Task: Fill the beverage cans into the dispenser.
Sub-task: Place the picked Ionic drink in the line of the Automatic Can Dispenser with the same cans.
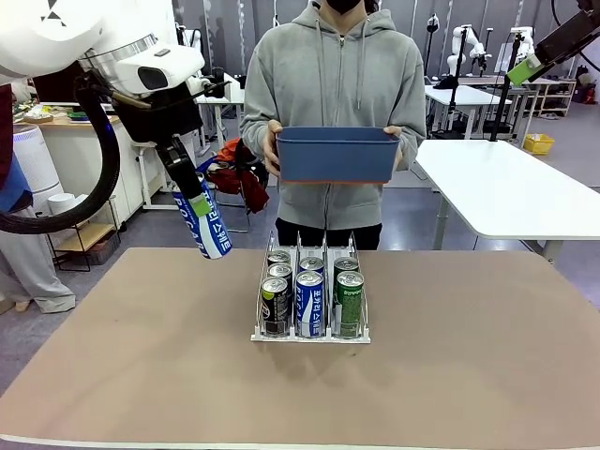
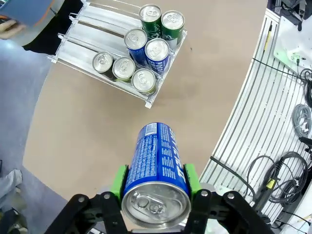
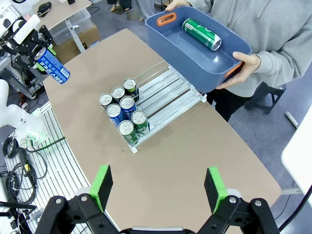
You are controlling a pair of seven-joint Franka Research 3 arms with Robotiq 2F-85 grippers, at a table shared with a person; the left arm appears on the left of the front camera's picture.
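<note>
The left claw [image 1: 200, 211] is clamped on a blue can [image 1: 210, 228] above the tabletop [image 1: 131, 375], at ten o'clock from the rack [image 1: 311, 337]. The right claw [image 3: 158, 178] is spread apart and empty.

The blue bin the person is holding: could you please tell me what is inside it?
From the right wrist view, one green can lies on its side in the blue bin; the floor around it looks bare. From the front, the bin's wall covers the inside.

left end effector [image 1: 201, 208] clamped on blue can [image 1: 214, 234], held aloft; right end effector [image 3: 159, 189] spread wide.
</note>
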